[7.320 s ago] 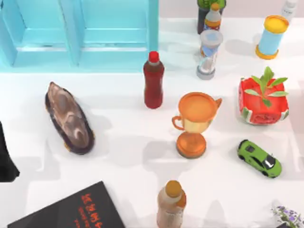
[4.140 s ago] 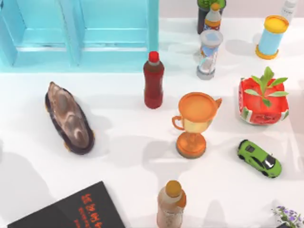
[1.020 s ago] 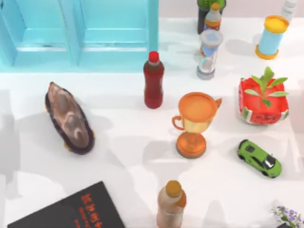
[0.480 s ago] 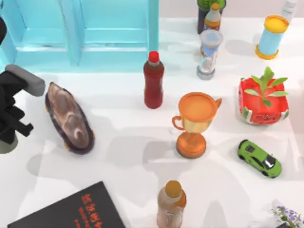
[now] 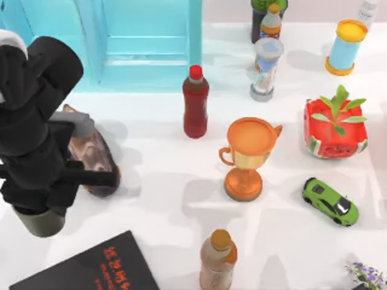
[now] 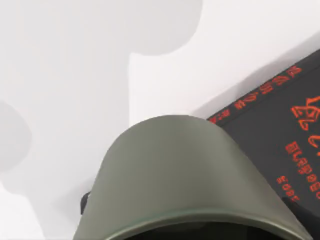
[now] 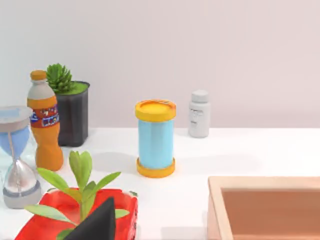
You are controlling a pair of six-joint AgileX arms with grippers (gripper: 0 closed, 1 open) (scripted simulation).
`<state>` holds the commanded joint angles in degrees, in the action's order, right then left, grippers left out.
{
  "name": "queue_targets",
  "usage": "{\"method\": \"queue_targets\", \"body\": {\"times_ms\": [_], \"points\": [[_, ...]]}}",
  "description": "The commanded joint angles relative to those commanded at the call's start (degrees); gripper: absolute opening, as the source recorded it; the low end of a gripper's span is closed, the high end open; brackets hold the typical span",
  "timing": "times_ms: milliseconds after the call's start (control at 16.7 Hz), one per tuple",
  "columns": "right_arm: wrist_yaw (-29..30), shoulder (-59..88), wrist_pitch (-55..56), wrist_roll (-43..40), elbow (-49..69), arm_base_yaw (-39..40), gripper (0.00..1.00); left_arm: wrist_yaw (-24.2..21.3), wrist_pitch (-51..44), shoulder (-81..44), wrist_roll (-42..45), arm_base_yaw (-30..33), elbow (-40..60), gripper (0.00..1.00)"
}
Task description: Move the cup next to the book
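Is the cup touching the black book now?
Apart. In the top view, white table lies between the cup, under the left gripper, and the book.

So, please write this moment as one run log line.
left gripper: carrying cup | book: nearby, apart | right arm: parked

Cup (image 5: 37, 222) behind book (image 5: 97, 270), left side.

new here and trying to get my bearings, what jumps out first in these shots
The black left arm looms at the top view's left, its left gripper carrying the olive-grey cup just above the black book with red lettering. Mid-table stands an orange trophy goblet, a teal cabinet behind.
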<state>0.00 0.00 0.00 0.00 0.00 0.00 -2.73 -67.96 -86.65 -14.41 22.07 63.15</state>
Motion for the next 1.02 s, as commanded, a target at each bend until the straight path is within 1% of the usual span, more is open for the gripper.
{"method": "queue_targets", "body": {"times_ms": [180, 300, 720, 840, 1020], "points": [[0.0, 0.0, 0.0, 0.0, 0.0, 0.0, 1.00, 0.6, 1.0, 3.8, -9.0, 4.2, -2.1, 0.00], [0.0, 0.0, 0.0, 0.0, 0.0, 0.0, 1.00, 0.9, 1.3, 5.2, -12.0, 5.7, -2.8, 0.00], [0.0, 0.0, 0.0, 0.0, 0.0, 0.0, 1.00, 0.9, 1.5, 5.2, -12.5, 5.7, -3.0, 0.00], [0.0, 0.0, 0.0, 0.0, 0.0, 0.0, 1.00, 0.8, 3.5, 4.6, -12.1, 5.7, -4.9, 0.00], [0.0, 0.0, 0.0, 0.0, 0.0, 0.0, 1.00, 0.7, 9.4, 3.5, -11.5, 5.1, -9.3, 0.00]]}}
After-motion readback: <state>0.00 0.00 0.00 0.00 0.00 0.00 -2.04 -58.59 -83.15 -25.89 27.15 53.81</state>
